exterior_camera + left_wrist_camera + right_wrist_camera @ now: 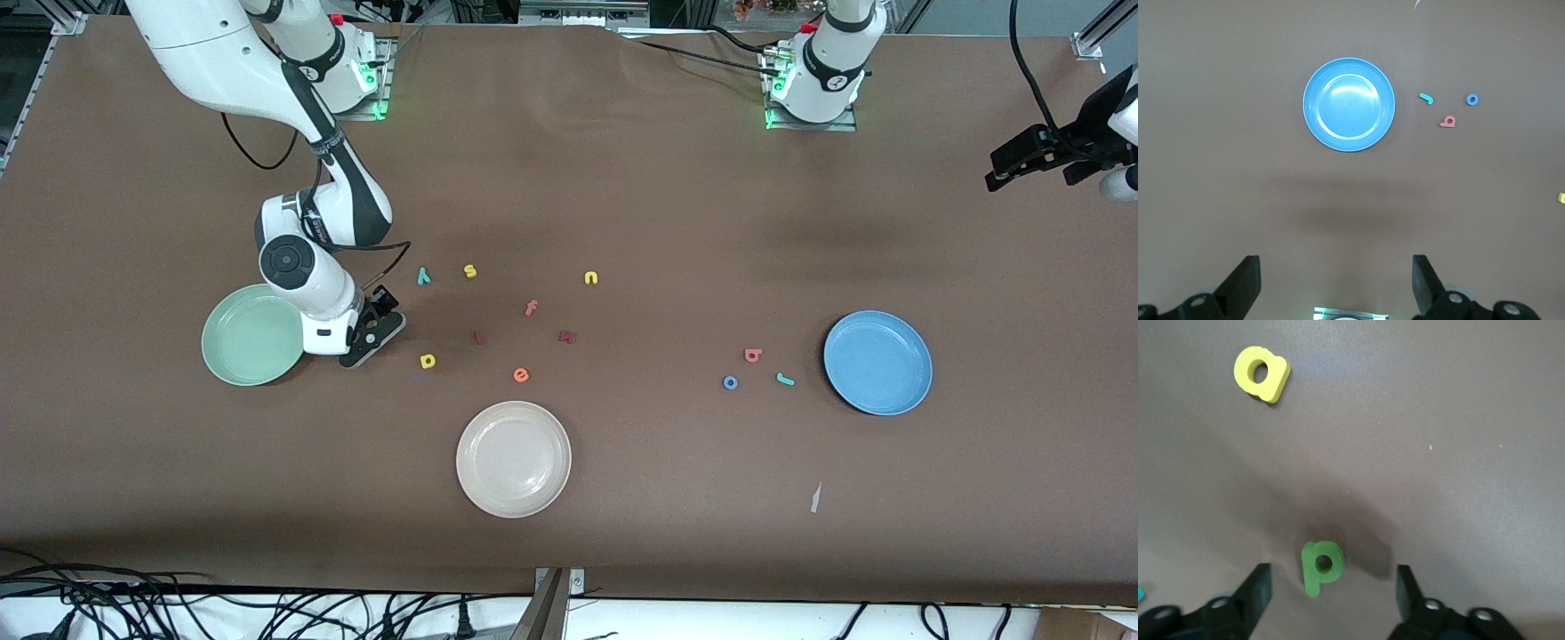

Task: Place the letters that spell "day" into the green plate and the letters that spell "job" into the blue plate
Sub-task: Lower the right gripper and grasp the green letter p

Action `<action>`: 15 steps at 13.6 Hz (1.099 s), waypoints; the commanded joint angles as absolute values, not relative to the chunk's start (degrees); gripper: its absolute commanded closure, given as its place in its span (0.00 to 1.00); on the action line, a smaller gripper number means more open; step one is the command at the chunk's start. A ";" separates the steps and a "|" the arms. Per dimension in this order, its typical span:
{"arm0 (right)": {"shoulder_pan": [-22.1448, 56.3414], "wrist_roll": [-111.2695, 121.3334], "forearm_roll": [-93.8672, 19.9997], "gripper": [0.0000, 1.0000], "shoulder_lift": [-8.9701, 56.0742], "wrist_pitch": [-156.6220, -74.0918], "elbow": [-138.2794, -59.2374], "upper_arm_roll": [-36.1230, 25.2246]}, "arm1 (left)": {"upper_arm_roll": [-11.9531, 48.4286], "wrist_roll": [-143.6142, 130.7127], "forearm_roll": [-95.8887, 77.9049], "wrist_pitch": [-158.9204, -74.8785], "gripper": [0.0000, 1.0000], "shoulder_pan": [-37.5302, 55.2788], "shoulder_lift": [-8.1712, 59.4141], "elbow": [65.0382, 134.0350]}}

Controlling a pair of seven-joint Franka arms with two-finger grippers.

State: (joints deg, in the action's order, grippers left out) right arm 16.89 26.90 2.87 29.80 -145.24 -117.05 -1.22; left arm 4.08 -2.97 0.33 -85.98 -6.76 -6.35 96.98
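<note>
Two fingers of the right gripper [1331, 587] stood apart around the green d [1321, 565], just beside the green plate [249, 336]; yellow a [428, 360] at its three o'clock. Left gripper [1336, 283] waited open.

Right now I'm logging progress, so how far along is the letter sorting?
Nothing is sorted yet: the green plate and blue plate hold no letters. In hand: the right gripper is low beside the green plate, fingers either side of the green d. Left to do: the yellow a, teal y, then j, o, b. The left gripper waits, open.
</note>
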 commanded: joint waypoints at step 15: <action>17.49 26.81 4.04 0.50 31.03 -148.10 -117.16 -1.14 | 4.13 -2.29 -1.05 -85.25 0.00 -7.12 -6.68 96.42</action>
